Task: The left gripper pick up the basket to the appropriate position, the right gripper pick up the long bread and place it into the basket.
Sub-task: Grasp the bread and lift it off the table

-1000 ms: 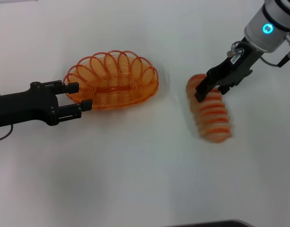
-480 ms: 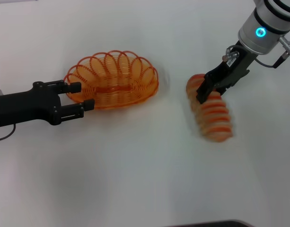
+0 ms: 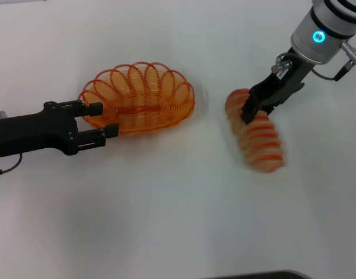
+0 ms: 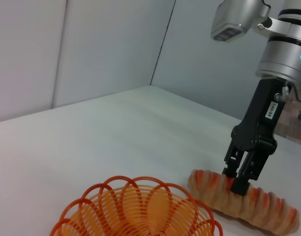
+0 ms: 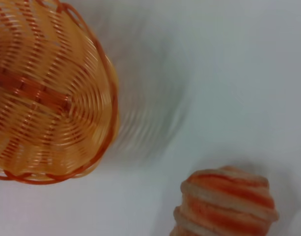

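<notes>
The orange wire basket [image 3: 140,102] stands on the white table, left of centre; it also shows in the left wrist view [image 4: 140,206] and the right wrist view [image 5: 42,98]. My left gripper [image 3: 102,120] is open, with its fingers either side of the basket's left rim. The long bread [image 3: 260,142] lies on the table at the right, running toward me. My right gripper [image 3: 247,113] comes down on the bread's far end with a finger on each side. The left wrist view shows these fingers [image 4: 241,183] closed against the loaf [image 4: 258,204]. The bread's end shows in the right wrist view [image 5: 229,204].
The white table [image 3: 178,203] stretches bare between the basket and the bread and toward the front edge. Grey wall panels [image 4: 91,49] stand behind the table.
My left gripper has crept right, its fingers now further around the basket's rim. My right gripper has settled on the bread, and the loaf's far end has shifted slightly left.
</notes>
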`<act>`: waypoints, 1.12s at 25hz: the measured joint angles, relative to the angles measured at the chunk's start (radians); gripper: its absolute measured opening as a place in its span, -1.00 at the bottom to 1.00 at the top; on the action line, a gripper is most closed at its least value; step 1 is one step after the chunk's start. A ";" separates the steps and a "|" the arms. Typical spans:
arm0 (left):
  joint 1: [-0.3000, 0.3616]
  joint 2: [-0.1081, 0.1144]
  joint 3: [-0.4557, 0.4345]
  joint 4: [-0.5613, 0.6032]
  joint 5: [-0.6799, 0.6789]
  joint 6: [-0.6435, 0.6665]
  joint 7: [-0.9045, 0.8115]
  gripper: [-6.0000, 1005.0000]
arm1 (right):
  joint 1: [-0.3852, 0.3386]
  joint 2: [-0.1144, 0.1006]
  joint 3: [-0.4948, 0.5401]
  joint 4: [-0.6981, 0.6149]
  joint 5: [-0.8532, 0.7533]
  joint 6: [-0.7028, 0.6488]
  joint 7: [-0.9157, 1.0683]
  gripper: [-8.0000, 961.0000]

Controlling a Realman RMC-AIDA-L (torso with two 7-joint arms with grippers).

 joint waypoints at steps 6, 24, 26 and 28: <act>0.000 0.000 0.001 -0.001 0.000 0.000 0.000 0.30 | 0.000 -0.001 0.001 -0.002 0.002 -0.002 -0.003 0.04; 0.000 0.000 0.003 -0.002 0.000 -0.006 -0.001 0.30 | -0.018 -0.007 0.008 -0.059 0.002 -0.013 -0.033 -0.23; -0.001 0.000 0.008 -0.002 0.000 -0.010 -0.002 0.30 | -0.032 -0.010 0.012 -0.093 0.004 -0.015 -0.052 -0.27; -0.001 0.000 0.014 -0.002 0.000 -0.012 -0.005 0.30 | -0.046 -0.013 0.031 -0.129 0.004 -0.017 -0.083 -0.31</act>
